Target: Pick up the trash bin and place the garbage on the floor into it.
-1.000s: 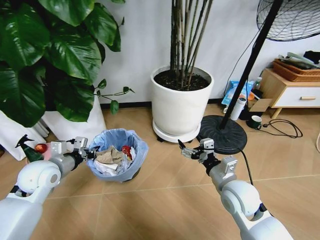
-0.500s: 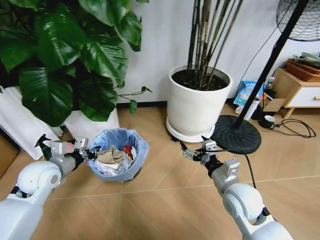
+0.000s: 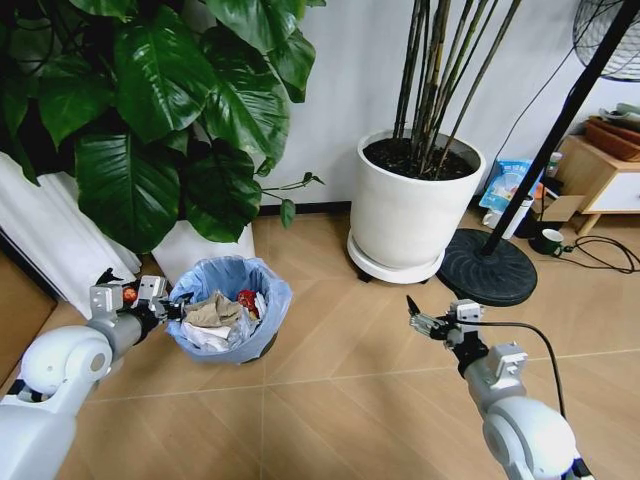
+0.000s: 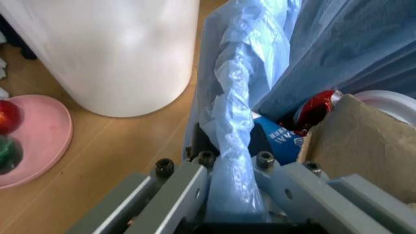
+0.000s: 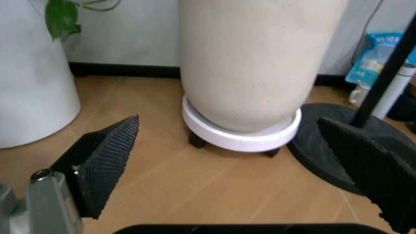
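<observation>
L gripper point(image 3: 168, 305) is pinching the blue-bag rim of the trash bin point(image 3: 232, 312), garbage point(image 3: 216, 312) inside. R gripper point(image 3: 428, 320) is hovering w/ fingers spread, over bare floor point(image 3: 340, 410).

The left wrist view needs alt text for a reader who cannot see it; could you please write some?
The left gripper is shut on the bag-lined rim of the trash bin, with garbage inside. A white plant pot and a pink dish stand beside it on the wooden floor.

White lettering shows on a blue wrapper point(image 4: 276, 139) inside the trash bin point(image 4: 221, 97), beside a red wrapper point(image 4: 315, 105), too cut off to read.
</observation>
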Tool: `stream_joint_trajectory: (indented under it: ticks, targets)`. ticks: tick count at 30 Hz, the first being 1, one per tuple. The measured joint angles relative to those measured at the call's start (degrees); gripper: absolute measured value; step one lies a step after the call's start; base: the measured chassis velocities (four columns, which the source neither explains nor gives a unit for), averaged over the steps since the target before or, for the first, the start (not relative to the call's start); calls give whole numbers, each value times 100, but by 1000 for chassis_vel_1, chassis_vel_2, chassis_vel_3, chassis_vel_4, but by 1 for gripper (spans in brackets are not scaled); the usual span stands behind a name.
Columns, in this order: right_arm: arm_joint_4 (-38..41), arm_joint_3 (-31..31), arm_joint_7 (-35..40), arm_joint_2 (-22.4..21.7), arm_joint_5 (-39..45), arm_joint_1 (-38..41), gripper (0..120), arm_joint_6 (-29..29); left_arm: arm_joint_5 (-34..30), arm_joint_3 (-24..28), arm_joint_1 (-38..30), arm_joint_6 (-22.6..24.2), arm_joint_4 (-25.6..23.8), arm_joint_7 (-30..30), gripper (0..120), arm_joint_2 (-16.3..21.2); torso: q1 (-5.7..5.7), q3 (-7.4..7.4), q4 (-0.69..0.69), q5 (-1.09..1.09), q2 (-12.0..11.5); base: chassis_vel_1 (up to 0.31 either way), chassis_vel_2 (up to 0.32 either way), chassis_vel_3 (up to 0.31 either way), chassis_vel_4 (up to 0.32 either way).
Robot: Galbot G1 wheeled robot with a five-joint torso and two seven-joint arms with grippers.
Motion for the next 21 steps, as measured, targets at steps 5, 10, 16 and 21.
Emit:
stream_joint_trajectory:
  ticks: [5, 10, 16, 21]
  targets:
    - [2, 0, 29, 61, -51, -62, 100, 35, -2, -3, -1, 0, -10, 0, 0, 20, 0, 1, 1, -2, 0, 37, -27, -34, 16]
    - [-29, 5, 47, 74, -68, -85, 100, 94, -3, 14, -3, 0, -20, -2, 0, 10, 0, 0, 1, 0, 0, 126, -88, -141, 125]
    - [-43, 11, 57, 49, -57, -80, 100, 113, -4, 16, -4, 0, -36, -5, 0, -13, 0, 0, 2, 0, 0, 194, -195, -199, 208]
    - [-93, -36, 58, 39, -48, -38, 100, 117, -15, -19, -5, 0, -39, -9, 0, -6, 0, 0, 1, 1, 0, 254, -274, -269, 255]
